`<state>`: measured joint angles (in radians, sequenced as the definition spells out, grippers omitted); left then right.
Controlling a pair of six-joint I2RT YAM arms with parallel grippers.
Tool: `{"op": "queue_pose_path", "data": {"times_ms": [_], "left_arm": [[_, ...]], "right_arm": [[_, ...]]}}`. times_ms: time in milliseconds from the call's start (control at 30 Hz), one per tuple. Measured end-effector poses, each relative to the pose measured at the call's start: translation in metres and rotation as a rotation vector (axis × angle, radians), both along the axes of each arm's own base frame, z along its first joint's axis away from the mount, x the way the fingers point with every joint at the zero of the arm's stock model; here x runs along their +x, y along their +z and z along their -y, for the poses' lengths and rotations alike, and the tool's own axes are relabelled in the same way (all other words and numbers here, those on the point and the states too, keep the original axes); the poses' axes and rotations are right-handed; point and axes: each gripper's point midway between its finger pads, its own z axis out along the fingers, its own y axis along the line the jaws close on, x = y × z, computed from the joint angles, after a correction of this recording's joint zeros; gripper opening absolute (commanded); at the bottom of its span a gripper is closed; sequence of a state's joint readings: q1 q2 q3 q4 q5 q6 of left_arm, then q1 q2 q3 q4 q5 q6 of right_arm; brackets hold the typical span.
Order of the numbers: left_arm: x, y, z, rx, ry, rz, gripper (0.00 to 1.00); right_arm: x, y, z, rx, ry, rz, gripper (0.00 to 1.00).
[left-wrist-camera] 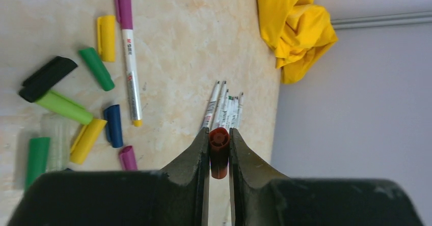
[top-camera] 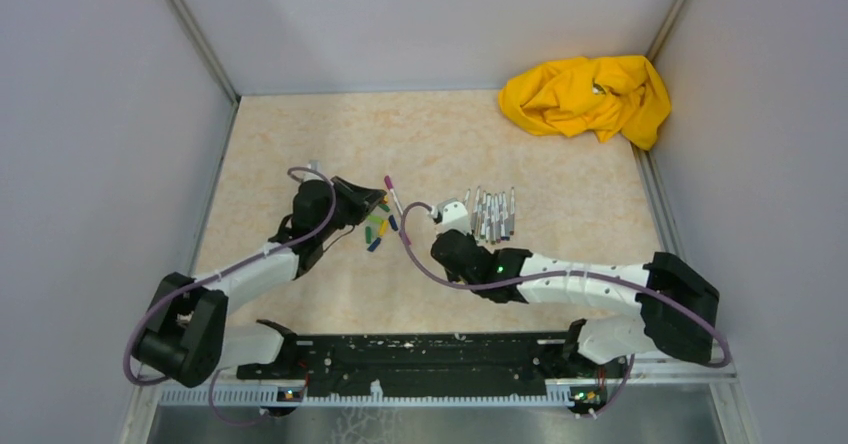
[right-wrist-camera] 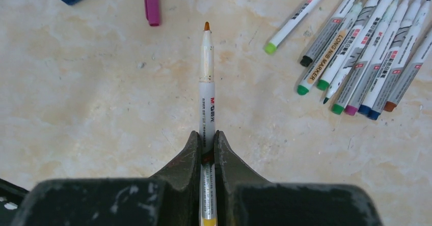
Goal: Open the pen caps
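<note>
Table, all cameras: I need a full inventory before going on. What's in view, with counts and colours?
uncapped pens: about ten, grey-white barrels with mixed coloured ends, in a row right of centre
capped pen: one, magenta cap, lying beside the loose caps
loose caps: ten seen (two yellow, two green, light green, black, two blue, magenta, one pale), scattered left of centre
cloth: one, yellow, crumpled in the far right corner
table: one, beige marbled
left gripper: shut on a red-orange cap
right gripper: shut on an orange-tipped pen, uncapped
</note>
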<state>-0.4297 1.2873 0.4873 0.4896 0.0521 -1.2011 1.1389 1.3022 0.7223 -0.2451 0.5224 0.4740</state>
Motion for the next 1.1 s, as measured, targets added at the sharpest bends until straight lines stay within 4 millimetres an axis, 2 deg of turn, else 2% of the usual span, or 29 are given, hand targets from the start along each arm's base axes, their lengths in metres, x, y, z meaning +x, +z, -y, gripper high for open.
{"op": "queue_pose_path", "data": {"times_ms": [100, 200, 400, 567, 700, 900, 1100], "left_arm": [[-0.001, 0.000, -0.012, 0.102, 0.023, 0.001, 0.02], [-0.003, -0.004, -0.026, 0.203, 0.053, -0.002, 0.05], [-0.014, -0.034, -0.049, 0.364, 0.079, -0.079, 0.09], [-0.021, -0.052, -0.058, 0.419, 0.085, -0.117, 0.14], [-0.030, -0.070, -0.064, 0.453, 0.082, -0.160, 0.15], [-0.037, -0.086, -0.070, 0.486, 0.083, -0.198, 0.18], [-0.042, -0.098, -0.073, 0.503, 0.080, -0.227, 0.30]], "right_arm": [[0.010, 0.010, 0.002, 0.022, -0.032, 0.010, 0.00], [0.028, 0.015, 0.014, 0.031, -0.097, 0.016, 0.00], [0.066, 0.013, 0.043, 0.033, -0.241, 0.014, 0.00], [0.095, 0.009, 0.058, 0.054, -0.323, -0.005, 0.00], [0.110, 0.002, 0.058, 0.103, -0.355, -0.038, 0.00], [0.120, -0.016, 0.048, 0.132, -0.365, -0.100, 0.00], [0.128, -0.028, 0.043, 0.151, -0.382, -0.132, 0.00]]}}
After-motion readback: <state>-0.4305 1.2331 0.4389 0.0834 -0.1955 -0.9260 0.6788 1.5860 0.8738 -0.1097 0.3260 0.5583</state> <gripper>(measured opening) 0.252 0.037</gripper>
